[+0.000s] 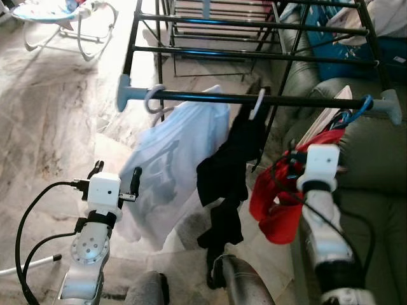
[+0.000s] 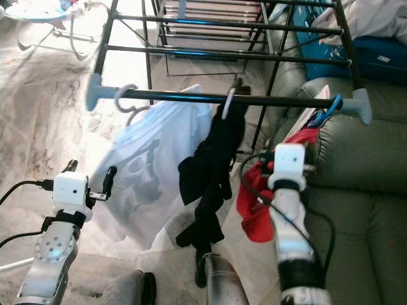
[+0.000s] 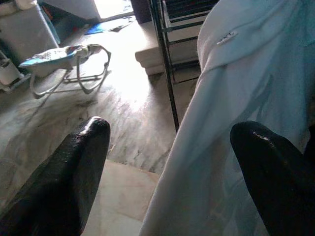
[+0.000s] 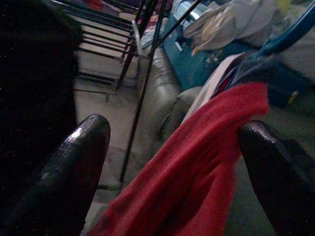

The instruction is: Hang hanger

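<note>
Black metal drying rack rail is carrying three garments. White T-shirt is hanging on a white hanger hook; black garment beside it on another white hanger. Blue plastic hanger is hooked near the rail's right end, red garment draping below. Right hand is standing open around the red cloth. Left hand is hovering open beside the T-shirt. Grey sofa is sitting behind.

My head cameras look down on the drying rack from close above; each wrist camera faces its hanging garment, very near.
</note>
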`<state>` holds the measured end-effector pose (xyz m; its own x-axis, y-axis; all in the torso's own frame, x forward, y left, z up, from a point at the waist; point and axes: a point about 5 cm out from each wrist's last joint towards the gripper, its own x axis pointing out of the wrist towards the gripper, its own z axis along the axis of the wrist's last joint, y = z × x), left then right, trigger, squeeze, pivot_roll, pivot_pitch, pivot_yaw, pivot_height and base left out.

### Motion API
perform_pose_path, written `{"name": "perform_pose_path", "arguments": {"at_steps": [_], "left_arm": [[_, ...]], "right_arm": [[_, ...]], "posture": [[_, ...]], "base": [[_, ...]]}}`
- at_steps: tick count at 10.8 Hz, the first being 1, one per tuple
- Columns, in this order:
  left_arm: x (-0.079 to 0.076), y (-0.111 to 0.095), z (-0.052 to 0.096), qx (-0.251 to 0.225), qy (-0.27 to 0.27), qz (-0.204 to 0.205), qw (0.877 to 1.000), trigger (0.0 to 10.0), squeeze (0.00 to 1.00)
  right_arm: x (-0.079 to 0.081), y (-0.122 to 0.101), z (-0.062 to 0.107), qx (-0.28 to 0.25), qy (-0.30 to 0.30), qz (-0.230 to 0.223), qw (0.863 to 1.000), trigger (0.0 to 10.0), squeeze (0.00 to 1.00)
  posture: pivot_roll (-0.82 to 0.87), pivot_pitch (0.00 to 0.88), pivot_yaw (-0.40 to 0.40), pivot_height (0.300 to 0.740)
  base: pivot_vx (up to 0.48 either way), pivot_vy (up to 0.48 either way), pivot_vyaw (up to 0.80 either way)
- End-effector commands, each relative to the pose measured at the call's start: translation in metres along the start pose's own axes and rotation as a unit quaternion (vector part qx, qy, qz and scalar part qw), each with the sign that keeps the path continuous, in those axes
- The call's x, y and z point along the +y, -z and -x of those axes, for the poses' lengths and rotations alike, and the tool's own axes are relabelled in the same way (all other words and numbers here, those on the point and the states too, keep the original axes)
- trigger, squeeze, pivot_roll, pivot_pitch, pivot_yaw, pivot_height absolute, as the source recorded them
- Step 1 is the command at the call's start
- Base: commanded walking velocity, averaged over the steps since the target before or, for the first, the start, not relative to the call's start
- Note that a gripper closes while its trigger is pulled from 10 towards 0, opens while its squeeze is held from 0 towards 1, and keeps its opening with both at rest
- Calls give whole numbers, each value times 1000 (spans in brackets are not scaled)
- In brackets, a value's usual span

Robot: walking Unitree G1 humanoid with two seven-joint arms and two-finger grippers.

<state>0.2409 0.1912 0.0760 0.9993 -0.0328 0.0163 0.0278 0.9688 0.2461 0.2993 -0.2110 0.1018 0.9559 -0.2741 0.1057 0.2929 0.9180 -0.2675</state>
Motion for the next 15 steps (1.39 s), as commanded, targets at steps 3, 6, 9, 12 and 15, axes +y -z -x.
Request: {"name": "perform_pose_path", "arguments": {"at_steps": [3, 6, 9, 12, 15], "left_arm": [[4, 1, 3, 7, -4, -6, 1000, 10000, 0], [1, 1, 3, 9, 0, -5, 1000, 10000, 0], [-1, 1, -1, 8, 7, -3, 1000, 10000, 0], [-3, 2, -4, 8, 8, -1, 1000, 10000, 0], [-6, 4, -7, 13, 11, 12, 1000, 10000, 0]], "right_arm": [[-4, 1, 1, 0, 30, 11, 999, 10000, 0], [0, 6, 29, -10, 9, 36, 999, 10000, 0], [-16, 10, 58, -18, 8, 81, 997, 10000, 0], [-27, 8, 66, -11, 9, 85, 996, 10000, 0], [-13, 17, 51, 35, -23, 20, 999, 10000, 0]], "posture": [[18, 241, -31, 740], [0, 248, -27, 740], [-20, 246, -20, 740], [-38, 237, -19, 740], [-36, 224, -26, 740]], "base": [[0, 0, 0], [0, 0, 0], [0, 0, -533], [0, 0, -533], [0, 0, 0]]}}
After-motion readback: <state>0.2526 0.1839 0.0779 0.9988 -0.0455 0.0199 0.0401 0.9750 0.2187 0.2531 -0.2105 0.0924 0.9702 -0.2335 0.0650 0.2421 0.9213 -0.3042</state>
